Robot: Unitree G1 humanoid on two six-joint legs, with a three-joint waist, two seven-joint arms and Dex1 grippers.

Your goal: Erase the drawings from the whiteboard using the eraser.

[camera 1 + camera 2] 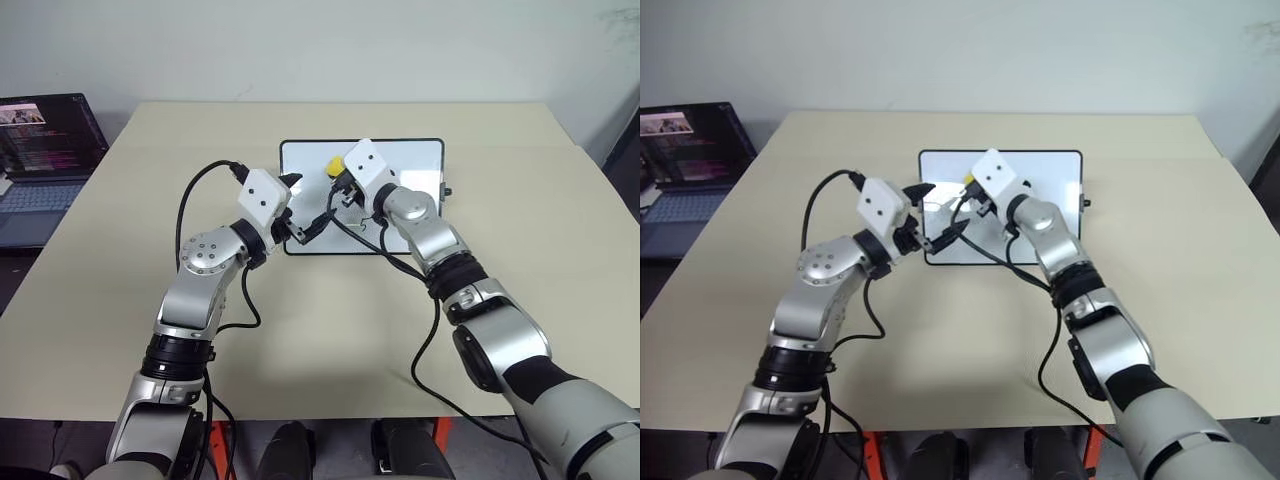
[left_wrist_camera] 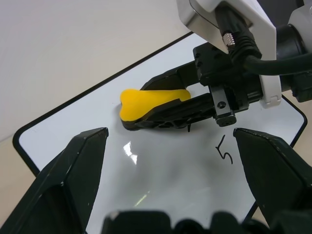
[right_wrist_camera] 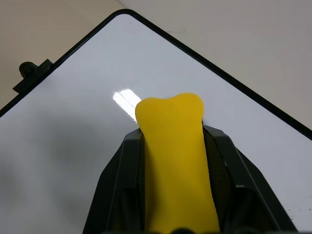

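The whiteboard (image 1: 420, 165) lies flat at the middle of the beige table. My right gripper (image 3: 174, 134) is shut on the yellow eraser (image 3: 171, 146), which sticks out past its fingertips and rests low over the board's far left part (image 2: 146, 101). Of the drawings, a black "5" (image 2: 224, 148) shows on the white surface near the eraser, and a small dark mark (image 2: 189, 127) peeks out just under the right gripper. My left gripper (image 1: 302, 205) stands open at the board's near left corner, its fingers (image 2: 73, 170) spread wide with nothing between them.
An open laptop (image 1: 45, 150) sits off the table's left side. A small black knob (image 1: 447, 190) juts from the board's right edge. Black cables loop off both wrists over the table near the board. Bare tabletop (image 1: 540, 230) lies to the right.
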